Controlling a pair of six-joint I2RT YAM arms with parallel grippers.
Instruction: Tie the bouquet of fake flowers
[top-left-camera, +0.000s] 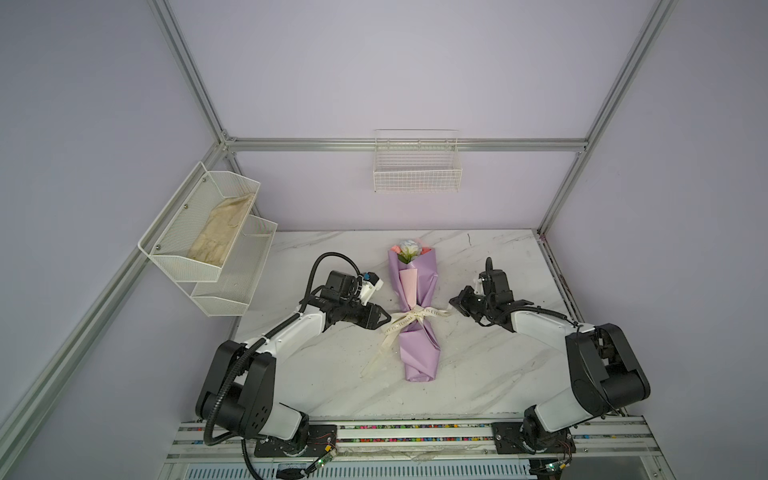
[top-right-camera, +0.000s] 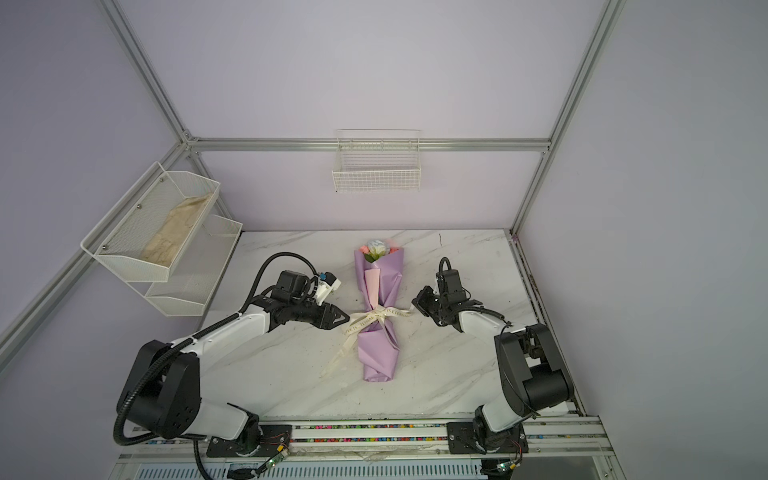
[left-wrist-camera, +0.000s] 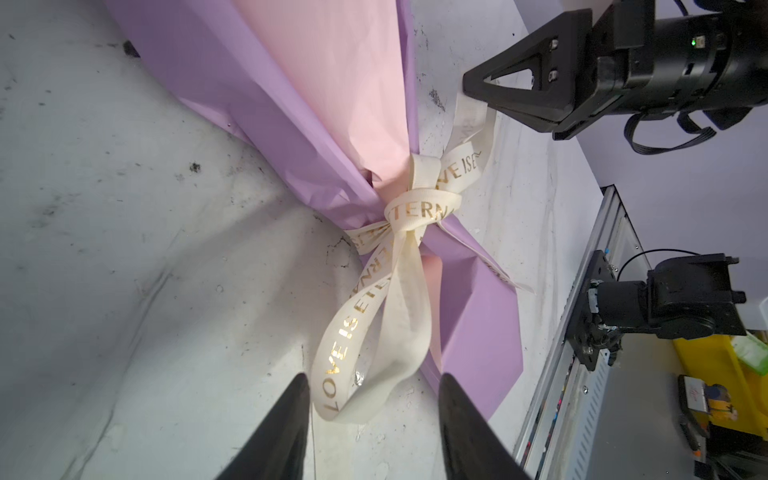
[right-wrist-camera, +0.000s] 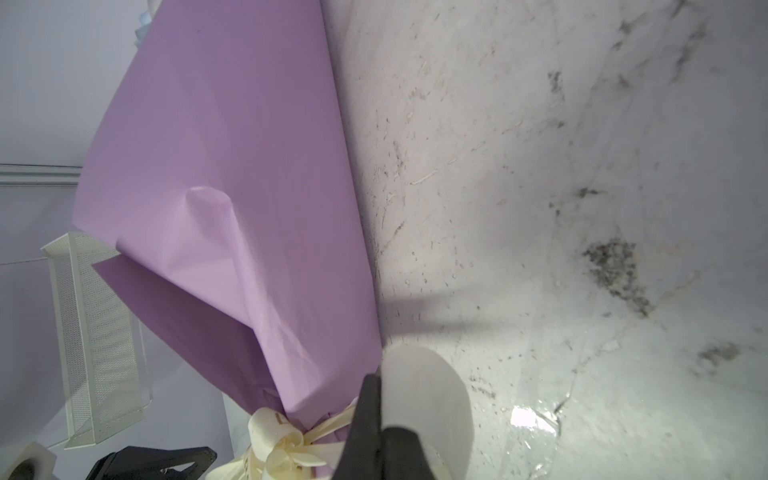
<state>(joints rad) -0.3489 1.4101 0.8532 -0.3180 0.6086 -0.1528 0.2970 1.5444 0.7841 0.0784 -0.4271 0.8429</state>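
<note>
Bouquet (top-left-camera: 417, 353) between left end effector (top-left-camera: 387, 320), right end effector (top-left-camera: 454, 301), latter seemingly pinching ribbon (top-left-camera: 409, 319)

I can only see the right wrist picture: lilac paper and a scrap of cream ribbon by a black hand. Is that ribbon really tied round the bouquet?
Observer: Yes. The left wrist view shows the ribbon knotted round the bouquet at its narrow waist.
Operator: And the other hand?
Observer: The left hand is open; a ribbon loop lies between its fingers, not pinched.
Operator: Any flowers showing?
Observer: In both top views roses peek from the bouquet's far end.
</note>
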